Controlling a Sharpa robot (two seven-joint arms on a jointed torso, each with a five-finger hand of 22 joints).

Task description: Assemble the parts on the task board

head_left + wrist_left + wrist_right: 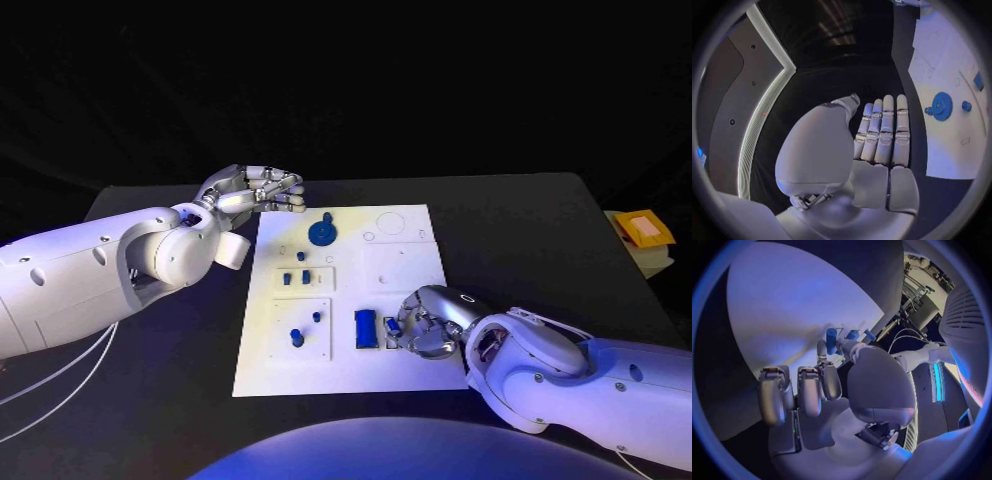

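Note:
The white task board lies in the middle of the black table. On it are a blue gear, a blue block and several small blue parts, among them two in a front-left panel. My right hand hovers over the board's front right, thumb and a finger pinching a small blue part just right of the block. The right wrist view shows that part upright between the fingertips. My left hand hovers off the board's far left corner, holding nothing, its fingers straight. The gear lies beyond them.
A yellow and white object sits at the table's right edge. Bare black table stretches right of the board and behind it. Cables hang under my left arm.

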